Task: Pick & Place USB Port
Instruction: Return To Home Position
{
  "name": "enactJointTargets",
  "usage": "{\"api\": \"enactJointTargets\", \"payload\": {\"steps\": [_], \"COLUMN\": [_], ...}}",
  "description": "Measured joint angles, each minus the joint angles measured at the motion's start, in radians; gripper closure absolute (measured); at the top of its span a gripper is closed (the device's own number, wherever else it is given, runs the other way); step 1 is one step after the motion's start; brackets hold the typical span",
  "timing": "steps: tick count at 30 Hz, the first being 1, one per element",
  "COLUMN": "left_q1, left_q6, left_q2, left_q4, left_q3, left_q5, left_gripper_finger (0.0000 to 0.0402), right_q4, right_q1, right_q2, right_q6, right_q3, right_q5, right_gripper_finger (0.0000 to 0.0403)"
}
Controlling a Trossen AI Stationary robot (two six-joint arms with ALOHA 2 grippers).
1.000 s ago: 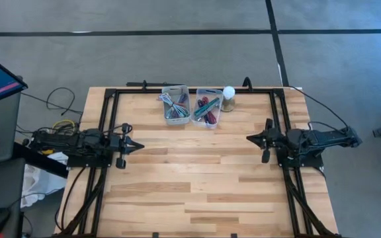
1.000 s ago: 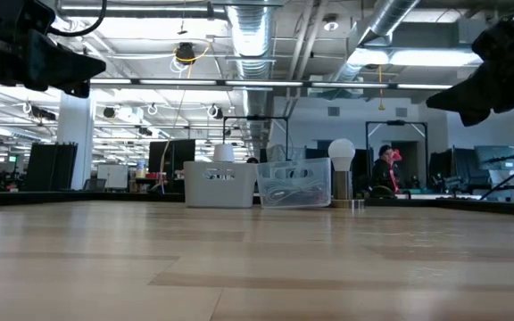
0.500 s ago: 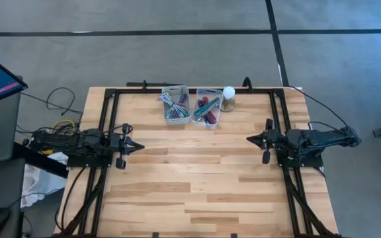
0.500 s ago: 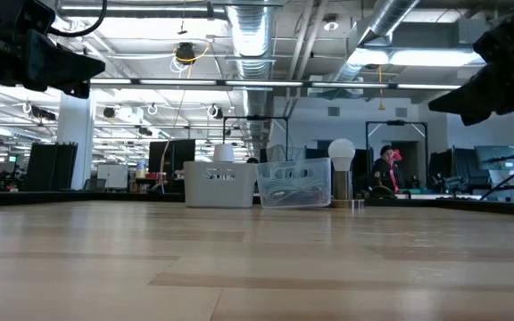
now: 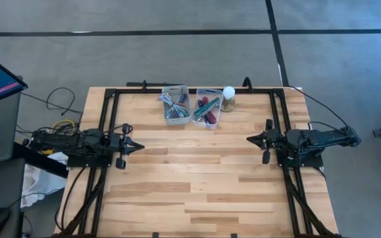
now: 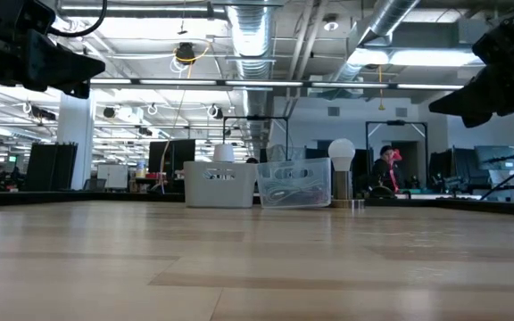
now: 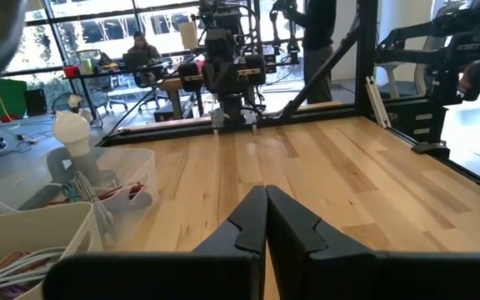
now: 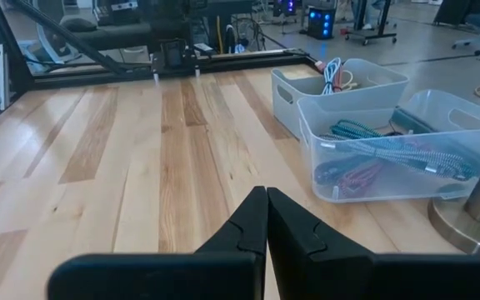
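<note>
An opaque whitish bin and a clear plastic bin stand side by side at the table's far edge: the left bin [image 5: 175, 104] holds pale and coloured cables, the right bin [image 5: 208, 108] holds green, red and blue cables. They also show in the right wrist view [image 8: 390, 146]. My left gripper [image 5: 139, 146] is shut and empty over the table's left side. My right gripper [image 5: 249, 139] is shut and empty over the table's right side. Both hover above the wood, their tips pointing at each other.
A white bulb on a round base [image 5: 228, 98] stands just right of the bins. Black frame rails [image 5: 280, 125] run along both table sides. The bare wooden top [image 5: 197, 172] spreads between the arms. A person [image 6: 385, 169] sits in the room beyond.
</note>
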Motion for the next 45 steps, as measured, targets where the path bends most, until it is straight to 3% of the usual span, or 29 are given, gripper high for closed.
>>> {"api": "enactJointTargets", "payload": {"steps": [45], "left_q1": [0.000], "left_q6": [0.003], "left_q2": [0.000], "left_q4": [0.017], "left_q3": [-0.001], "left_q5": [0.000], "left_gripper_finger": [0.0387], "right_q4": [0.001], "right_q1": [0.000], "right_q2": [0.001], "right_q6": [0.000], "right_q3": [0.000], "right_q5": [-0.003], "right_gripper_finger": [0.0402]}}
